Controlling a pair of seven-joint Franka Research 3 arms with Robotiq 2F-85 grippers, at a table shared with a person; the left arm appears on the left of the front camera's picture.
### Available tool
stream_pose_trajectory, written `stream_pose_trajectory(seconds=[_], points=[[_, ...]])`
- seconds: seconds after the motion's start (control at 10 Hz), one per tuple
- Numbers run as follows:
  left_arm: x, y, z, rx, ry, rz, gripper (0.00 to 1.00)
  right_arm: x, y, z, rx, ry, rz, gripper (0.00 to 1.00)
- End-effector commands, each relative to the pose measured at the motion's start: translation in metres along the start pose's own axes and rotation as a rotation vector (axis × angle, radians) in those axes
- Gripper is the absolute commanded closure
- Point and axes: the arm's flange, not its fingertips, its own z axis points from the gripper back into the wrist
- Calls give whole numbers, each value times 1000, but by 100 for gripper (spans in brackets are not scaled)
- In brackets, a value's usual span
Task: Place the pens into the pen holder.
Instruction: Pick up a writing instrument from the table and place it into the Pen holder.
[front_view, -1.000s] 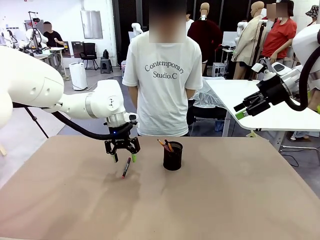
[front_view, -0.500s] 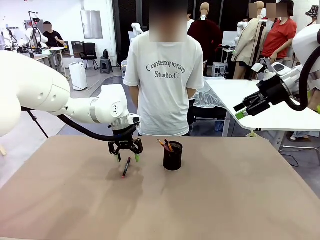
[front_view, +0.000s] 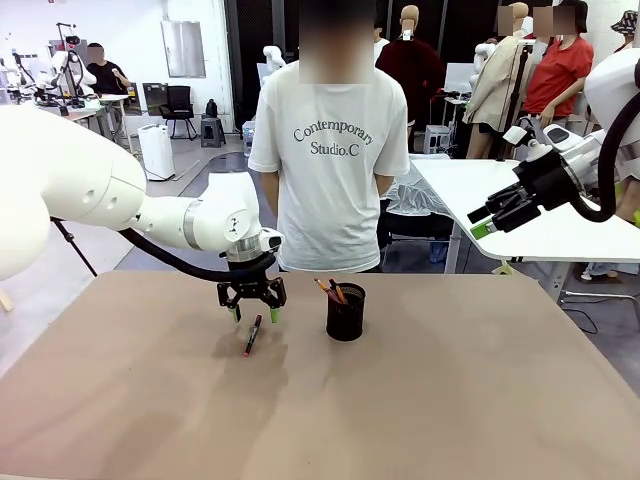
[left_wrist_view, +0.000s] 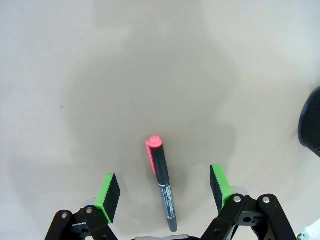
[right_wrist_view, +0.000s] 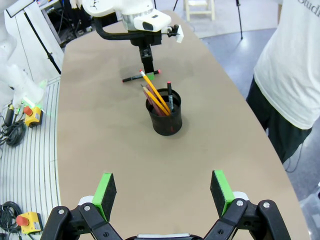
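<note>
Barely shifted, left claw (front_view: 253, 313) hovers spread over black pen (front_view: 252, 334).

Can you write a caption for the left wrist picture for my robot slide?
Open green-padded fingers hover over a black pen with red ends lying on the table.

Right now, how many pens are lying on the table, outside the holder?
1: the black pen with red ends lies between the open left gripper fingers, beside the pen holder.
</note>
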Motion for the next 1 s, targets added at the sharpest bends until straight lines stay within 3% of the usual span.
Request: stream_pose_trajectory(seconds=[0.0, 0.2, 0.7, 0.9], points=[[-3, 2, -7, 43, -33, 29, 6, 2, 1, 1, -2, -1, -6, 0], [-2, 3, -11, 56, -33, 41, 6, 2, 1, 1, -2, -1, -6, 0], [-4, 4, -11, 84, -36, 48, 100, 2, 1, 1, -2, -1, -6, 0], [-5, 3, -10, 96, -35, 45, 100, 2, 1, 1, -2, -1, -6, 0]])
